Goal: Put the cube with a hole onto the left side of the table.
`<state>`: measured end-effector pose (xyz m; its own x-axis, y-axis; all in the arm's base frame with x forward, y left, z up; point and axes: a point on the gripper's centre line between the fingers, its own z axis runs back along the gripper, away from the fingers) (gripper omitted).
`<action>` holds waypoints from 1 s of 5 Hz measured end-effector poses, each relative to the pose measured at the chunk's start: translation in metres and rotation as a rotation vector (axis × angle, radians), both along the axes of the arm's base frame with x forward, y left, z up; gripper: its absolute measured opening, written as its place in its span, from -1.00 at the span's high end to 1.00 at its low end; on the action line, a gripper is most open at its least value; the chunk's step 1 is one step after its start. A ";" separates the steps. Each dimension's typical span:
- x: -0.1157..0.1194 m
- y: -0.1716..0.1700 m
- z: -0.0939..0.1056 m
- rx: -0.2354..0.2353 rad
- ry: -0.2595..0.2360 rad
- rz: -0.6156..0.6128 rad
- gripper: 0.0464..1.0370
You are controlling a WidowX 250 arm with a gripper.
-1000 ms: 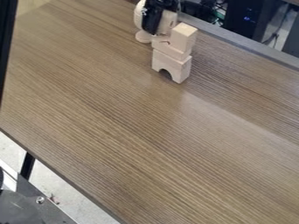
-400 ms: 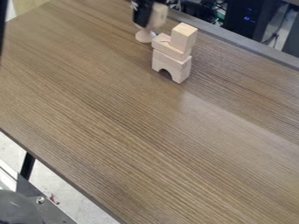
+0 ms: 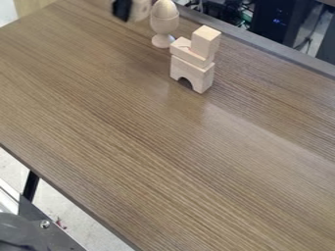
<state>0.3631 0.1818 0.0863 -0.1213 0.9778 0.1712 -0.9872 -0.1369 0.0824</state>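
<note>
Clasped in the fingers of the gripper [image 3: 124,11], the cube [image 3: 140,9] hangs left of the egg cup [image 3: 164,23] and stack [image 3: 192,70], its pickup apparently complete, with lowering and release onto the left of the table [image 3: 98,122] remaining.

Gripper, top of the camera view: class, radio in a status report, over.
Gripper at top edge, closed on pale wooden block; no hole visible. Egg-shaped piece and block stack stand to its right in view, likely clear of a leftward move.
</note>
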 end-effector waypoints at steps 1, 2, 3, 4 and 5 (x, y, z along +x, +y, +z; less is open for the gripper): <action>-0.021 0.017 -0.017 -0.019 0.044 -0.020 -0.15; -0.035 0.021 -0.039 -0.070 0.051 -0.101 -0.15; -0.035 0.023 -0.050 -0.108 0.015 -0.232 -0.15; -0.035 0.019 -0.060 -0.170 -0.042 -0.317 -0.15; -0.035 0.022 -0.061 -0.183 -0.072 -0.290 -0.23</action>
<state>0.3284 0.2035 0.0256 0.1611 0.9869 -0.0091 -0.9869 0.1612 0.0084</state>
